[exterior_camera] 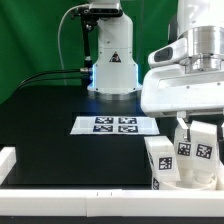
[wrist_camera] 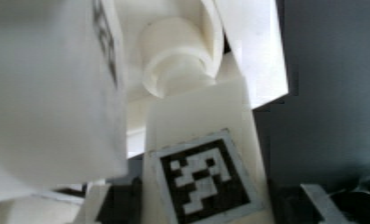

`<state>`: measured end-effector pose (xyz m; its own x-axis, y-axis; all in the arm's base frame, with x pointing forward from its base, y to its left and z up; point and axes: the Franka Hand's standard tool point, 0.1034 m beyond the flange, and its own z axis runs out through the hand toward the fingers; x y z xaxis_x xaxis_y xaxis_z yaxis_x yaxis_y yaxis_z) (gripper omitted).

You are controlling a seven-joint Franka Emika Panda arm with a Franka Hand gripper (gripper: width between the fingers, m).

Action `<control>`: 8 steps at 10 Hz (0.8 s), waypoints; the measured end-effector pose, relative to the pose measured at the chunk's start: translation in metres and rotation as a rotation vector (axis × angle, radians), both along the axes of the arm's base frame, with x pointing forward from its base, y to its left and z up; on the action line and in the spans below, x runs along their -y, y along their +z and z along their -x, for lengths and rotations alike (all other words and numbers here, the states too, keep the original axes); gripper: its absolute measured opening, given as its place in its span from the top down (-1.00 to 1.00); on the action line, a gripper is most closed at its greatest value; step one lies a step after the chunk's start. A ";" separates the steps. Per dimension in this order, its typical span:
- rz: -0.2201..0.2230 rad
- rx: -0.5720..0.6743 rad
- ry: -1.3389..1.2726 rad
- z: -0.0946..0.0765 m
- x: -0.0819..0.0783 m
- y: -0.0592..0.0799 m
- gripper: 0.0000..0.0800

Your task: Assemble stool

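Note:
Several white stool legs with black-and-white tags stand in a cluster [exterior_camera: 185, 155] at the exterior view's lower right. My gripper [exterior_camera: 190, 124] hangs directly over them, its fingers reaching down among their tops. In the wrist view, one leg [wrist_camera: 196, 150] with a tag and a round peg end [wrist_camera: 178, 60] lies between my fingers [wrist_camera: 104, 200]. A dark gap shows on the right of it, and the gripper [wrist_camera: 214, 202] is closed on the leg. A large white blurred part [wrist_camera: 49, 100] sits close beside it. I can make out part of the round seat beneath the legs in the exterior view.
The marker board [exterior_camera: 115, 124] lies flat in the middle of the black table. White border rails [exterior_camera: 60, 190] run along the front edge and the exterior view's left. The arm's base [exterior_camera: 108, 55] stands at the back with cables beside it.

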<state>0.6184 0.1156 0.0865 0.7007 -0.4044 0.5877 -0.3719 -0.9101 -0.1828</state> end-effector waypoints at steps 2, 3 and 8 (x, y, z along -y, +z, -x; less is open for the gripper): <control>0.008 -0.007 0.002 0.002 0.001 -0.005 0.19; 0.013 -0.014 0.003 0.004 0.002 -0.010 0.19; 0.021 -0.018 0.011 0.004 0.003 -0.012 -0.08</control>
<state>0.6140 0.1124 0.0740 0.7155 -0.3842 0.5836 -0.3650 -0.9177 -0.1566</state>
